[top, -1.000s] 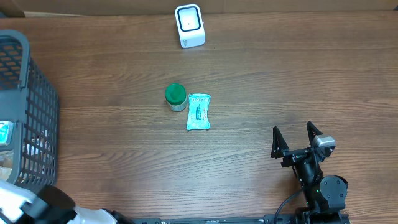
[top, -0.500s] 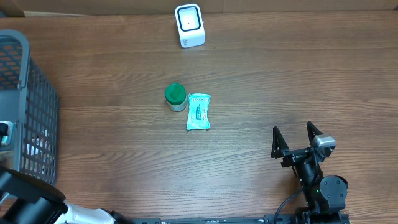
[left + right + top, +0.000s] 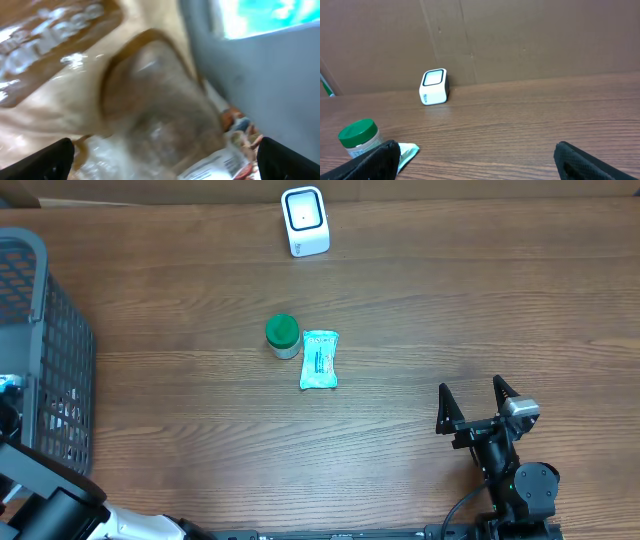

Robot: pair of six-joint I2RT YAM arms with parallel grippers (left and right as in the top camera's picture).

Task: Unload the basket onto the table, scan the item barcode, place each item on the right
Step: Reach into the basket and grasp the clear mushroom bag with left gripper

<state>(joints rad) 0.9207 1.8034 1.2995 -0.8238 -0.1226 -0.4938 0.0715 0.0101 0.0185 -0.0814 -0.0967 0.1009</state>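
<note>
Overhead: the scanner [image 3: 305, 222] sits at the table's far edge with bare wood all round it. The teal packet [image 3: 319, 360] lies mid-table, its long axis running near to far. The green-lidded jar [image 3: 282, 336] is just beside the packet's left. The basket [image 3: 65, 350] fills the left edge. The right gripper [image 3: 470, 390] is spread wide and empty, well apart from them.

Left wrist: the left gripper [image 3: 167, 160], jaws wide and holding nothing, hangs close over a blurred brown bag [image 3: 125, 100] beside the basket's grey wall.

Right wrist: open wood lies ahead.

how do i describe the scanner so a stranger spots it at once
Go to the far edge of the wooden table, near the cardboard wall. The scanner is the small white box with a dark-framed window there. Unlike the green-lidded jar and teal packet mid-table, it stands alone.
</note>
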